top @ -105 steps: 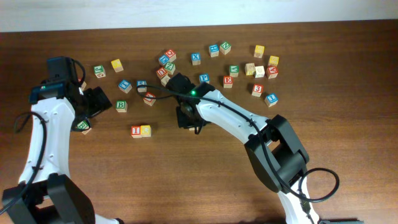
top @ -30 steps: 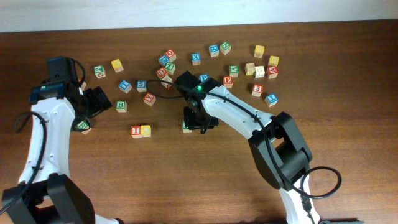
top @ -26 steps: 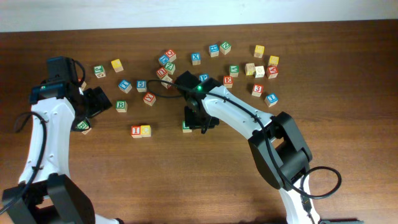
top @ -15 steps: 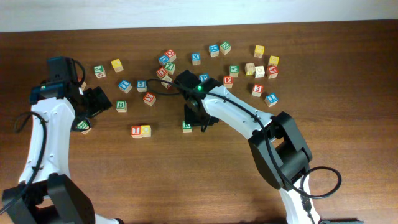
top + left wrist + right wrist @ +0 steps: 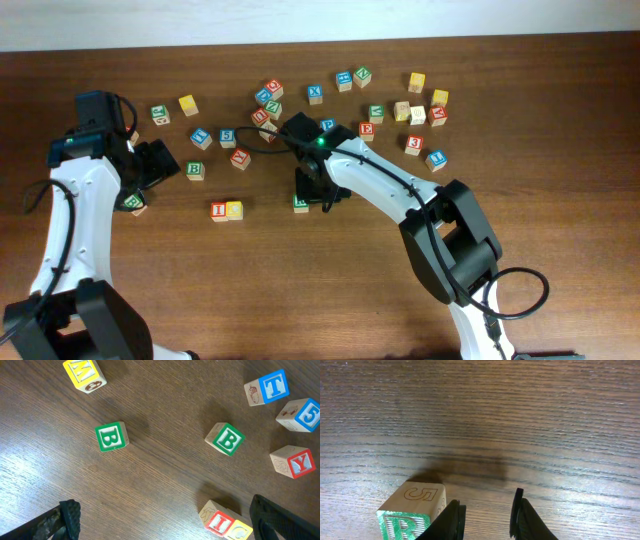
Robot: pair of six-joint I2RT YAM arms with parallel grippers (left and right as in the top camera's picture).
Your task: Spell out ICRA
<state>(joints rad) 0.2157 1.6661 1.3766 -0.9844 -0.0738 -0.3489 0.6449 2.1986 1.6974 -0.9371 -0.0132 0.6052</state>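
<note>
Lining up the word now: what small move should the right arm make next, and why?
Probably nudge the R cube toward the C block with the right gripper: R sits outside its empty jaws, just beside them, apart from C and the I cube.

Table (image 5: 560, 250) seen from overhead. The I block (image 5: 219, 211) and C block (image 5: 234, 210) touch side by side, I on the left. The R block (image 5: 300, 204) lies apart to their right, just beside the right gripper (image 5: 487, 499), outside its fingers. A B block (image 5: 195, 170) lies behind the pair and a second B block (image 5: 133, 203) to their left. The other blocks are scattered along the far side.
</note>
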